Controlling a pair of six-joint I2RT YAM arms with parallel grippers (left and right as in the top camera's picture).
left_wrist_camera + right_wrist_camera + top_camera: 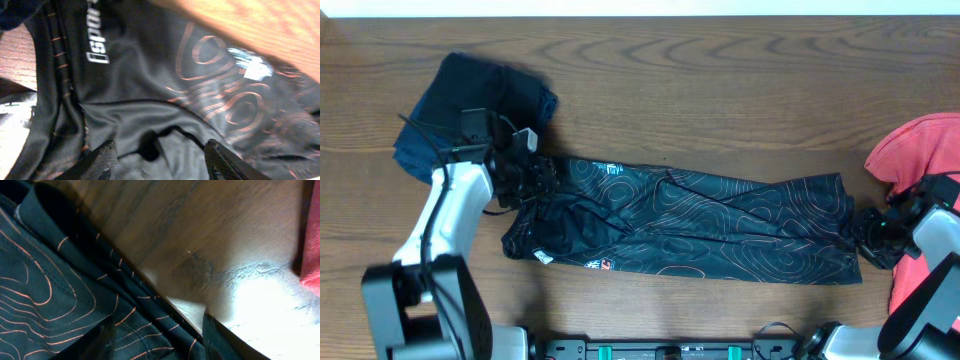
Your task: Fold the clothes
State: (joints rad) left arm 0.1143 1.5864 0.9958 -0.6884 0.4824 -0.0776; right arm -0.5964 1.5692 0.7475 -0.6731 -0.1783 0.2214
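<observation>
Lying stretched as a long strip across the bench (720,80), black jersey (700,225) with orange contour lines, left hand (533,182) released over one end, right hand (868,230) spread open at the other, coral-red T-shirt (920,150) just beyond, navy garment (470,110) behind the left hand.

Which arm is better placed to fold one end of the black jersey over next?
Probably right: the right pincer stands open astride the flat end hem of the black jersey, ready to pinch. The left pincer is open over rumpled, bunched cloth.
</observation>
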